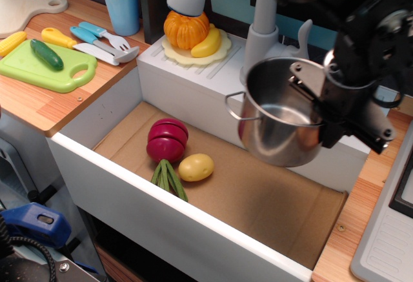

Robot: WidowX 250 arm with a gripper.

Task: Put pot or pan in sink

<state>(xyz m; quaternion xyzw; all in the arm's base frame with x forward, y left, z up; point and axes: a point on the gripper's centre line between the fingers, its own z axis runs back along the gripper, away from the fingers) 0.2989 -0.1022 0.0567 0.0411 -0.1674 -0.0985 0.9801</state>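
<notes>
Gripping the pot (279, 117) by its right rim (clear of the floor), the tool (314, 98) holds it above the sink (258, 195).

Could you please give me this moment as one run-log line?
phase: carry | gripper: shut on pot rim | pot: airborne above sink, upright | sink floor: red vegetable, potato at left | release: pending

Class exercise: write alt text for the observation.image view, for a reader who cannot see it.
A robot gripper holds a shiny steel pot by its rim in the air above the right half of a white toy sink. A red vegetable and a yellow potato lie on the sink's brown floor, left of the pot.
</notes>
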